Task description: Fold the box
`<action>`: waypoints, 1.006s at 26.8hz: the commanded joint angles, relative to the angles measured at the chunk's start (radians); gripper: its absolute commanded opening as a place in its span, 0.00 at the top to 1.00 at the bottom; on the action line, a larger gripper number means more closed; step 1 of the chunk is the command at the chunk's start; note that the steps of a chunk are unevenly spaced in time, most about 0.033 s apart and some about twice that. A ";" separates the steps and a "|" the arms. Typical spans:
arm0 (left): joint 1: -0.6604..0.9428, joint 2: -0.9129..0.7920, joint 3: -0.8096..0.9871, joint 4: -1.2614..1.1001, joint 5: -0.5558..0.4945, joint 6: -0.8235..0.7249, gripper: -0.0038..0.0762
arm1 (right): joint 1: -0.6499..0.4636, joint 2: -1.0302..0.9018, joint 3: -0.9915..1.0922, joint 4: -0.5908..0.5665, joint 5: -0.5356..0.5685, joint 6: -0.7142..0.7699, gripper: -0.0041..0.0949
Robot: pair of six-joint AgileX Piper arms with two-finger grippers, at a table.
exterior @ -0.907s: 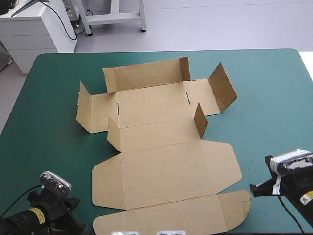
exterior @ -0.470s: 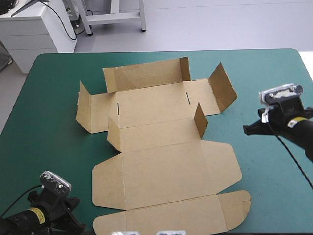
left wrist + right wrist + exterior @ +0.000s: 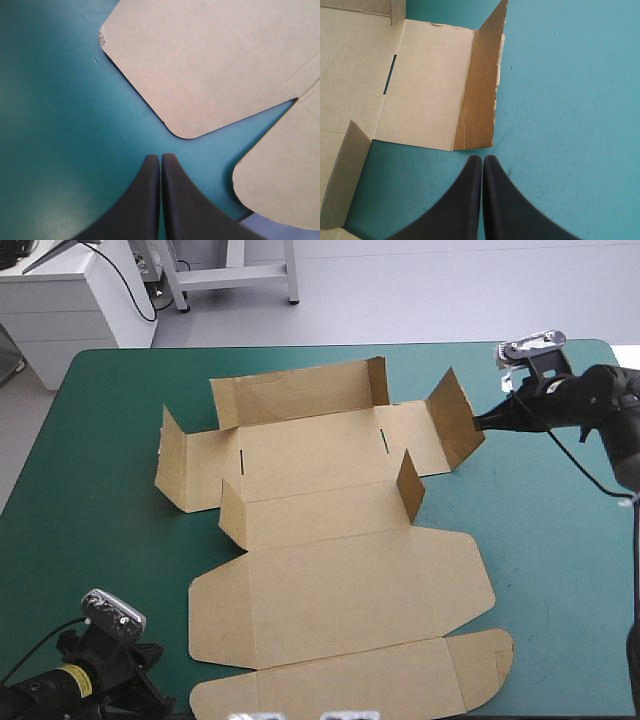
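**Box partly raised, both grippers shut & empty**

The brown box (image 3: 330, 540) lies mid-frame in the high view on the teal-green cover (image 3: 90, 490) — far wall and short side tabs stand up, the lid panel lies flat toward the lower edge.

Right gripper (image 3: 483, 159): upper right of the high view, black fingers pressed together in a point, nothing btwn them. Its tips are just beside the upright end flap (image 3: 480, 85) at the box's right end; can't tell if they touch.

Left gripper (image 3: 160, 157): lower left corner, fingers together too, empty — over bare cover near the lid's rounded corner flap (image 3: 210, 65).
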 commanded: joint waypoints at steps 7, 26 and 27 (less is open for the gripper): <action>-0.003 0.009 -0.025 -0.009 -0.044 -0.001 0.96 | 0.006 0.146 -0.224 0.072 -0.006 -0.013 0.56; -0.003 0.009 -0.025 -0.009 -0.044 -0.001 0.96 | 0.018 0.363 -0.330 0.037 0.052 -0.014 0.46; -0.003 0.009 -0.025 -0.009 -0.044 -0.001 0.96 | 0.020 0.372 -0.337 0.032 0.054 -0.014 0.46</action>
